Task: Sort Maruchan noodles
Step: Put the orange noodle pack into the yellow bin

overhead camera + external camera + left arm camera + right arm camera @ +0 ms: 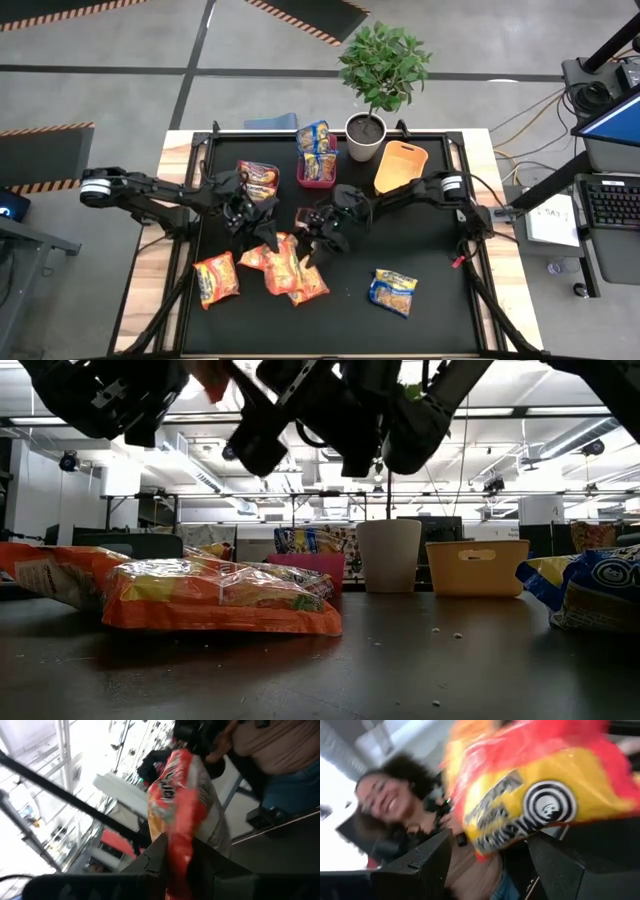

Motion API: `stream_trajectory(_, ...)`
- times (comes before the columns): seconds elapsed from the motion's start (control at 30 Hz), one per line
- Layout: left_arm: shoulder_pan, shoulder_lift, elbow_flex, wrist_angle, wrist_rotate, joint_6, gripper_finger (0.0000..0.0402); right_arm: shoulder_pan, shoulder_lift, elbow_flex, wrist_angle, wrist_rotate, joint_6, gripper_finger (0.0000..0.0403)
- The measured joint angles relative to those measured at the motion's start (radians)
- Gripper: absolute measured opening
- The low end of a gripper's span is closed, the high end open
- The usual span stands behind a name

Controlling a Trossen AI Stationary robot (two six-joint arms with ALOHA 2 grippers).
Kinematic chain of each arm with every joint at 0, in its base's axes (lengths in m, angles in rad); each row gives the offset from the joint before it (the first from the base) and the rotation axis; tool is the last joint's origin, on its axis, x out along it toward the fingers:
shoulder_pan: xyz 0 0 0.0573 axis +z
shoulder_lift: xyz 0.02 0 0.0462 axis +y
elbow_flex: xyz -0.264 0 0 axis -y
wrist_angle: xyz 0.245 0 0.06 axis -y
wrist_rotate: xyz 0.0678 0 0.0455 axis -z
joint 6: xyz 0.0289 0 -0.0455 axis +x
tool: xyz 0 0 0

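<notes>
Orange-red noodle packet pinched between the closed fingers of the left gripper, raised off the black mat. Yellow-and-red packet lying across the spread fingers of the right gripper; gripped or not, cannot tell. Below, a heap of orange packets. Farther right, a blue-yellow packet. Farther back, a red bin with packets upright inside.

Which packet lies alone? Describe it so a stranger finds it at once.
Start at the potted plant at the back of the black table, then come toward the front right. There lies a blue-yellow noodle packet, by itself. Its neighbours are orange-red and heaped front left.
</notes>
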Motion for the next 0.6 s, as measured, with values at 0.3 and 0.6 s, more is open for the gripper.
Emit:
stream_trajectory(0.3,0.035,0.000,0.000,-0.027,-0.074,0.040,0.0038,0.004,-0.009,-0.001,-0.105,0.125,0.059,0.0244)
stream_trajectory(0.6,0.037,-0.001,0.000,-0.041,-0.324,-0.186,0.0038,0.003,-0.019,-0.009,-0.095,0.104,0.057,0.0214)
